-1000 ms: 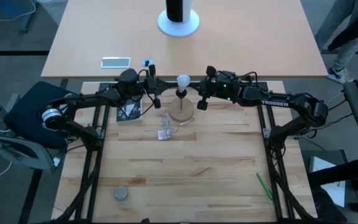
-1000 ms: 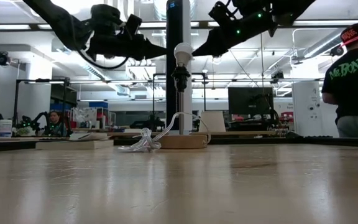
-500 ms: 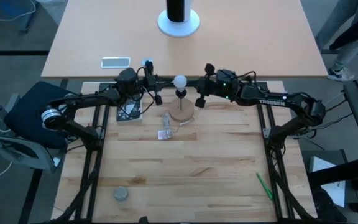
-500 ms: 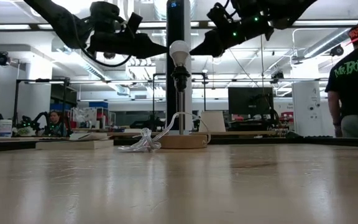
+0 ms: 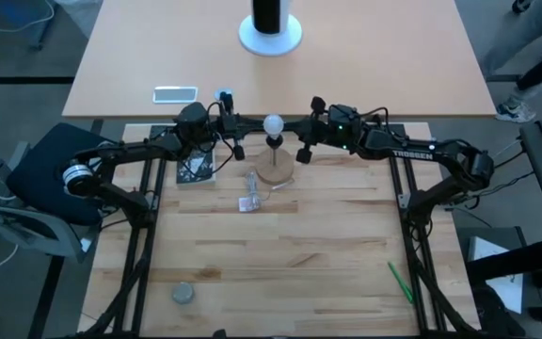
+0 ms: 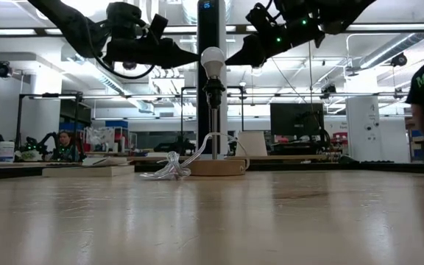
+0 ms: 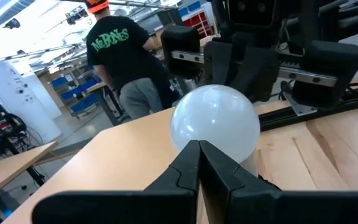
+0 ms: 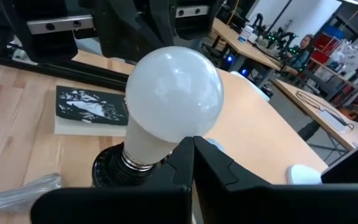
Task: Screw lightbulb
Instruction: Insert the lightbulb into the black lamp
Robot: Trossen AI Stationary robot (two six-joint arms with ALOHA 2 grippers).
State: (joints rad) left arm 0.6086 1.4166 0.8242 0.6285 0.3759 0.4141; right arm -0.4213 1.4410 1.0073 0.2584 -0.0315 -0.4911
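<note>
We see the lightbulb (image 5: 273, 123) seated upright in the black socket (image 6: 213, 92) — left gripper (image 5: 248, 123) and right gripper (image 5: 297, 130), fingers together, press its globe from opposite sides to twist it.

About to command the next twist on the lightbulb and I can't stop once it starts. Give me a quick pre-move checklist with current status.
1. Lightbulb seated in black socket, upright: ok.
2. Left gripper shut, fingertips at the bulb's side: ok; actual contact: cannot tell.
3. Right gripper shut, at the opposite side: ok; contact: cannot tell.
4. Round wooden base flat on the table: ok.
5. Thread fully home in the socket: cannot tell.
6. Clear lamp cord lies apart from both arms: ok.
</note>
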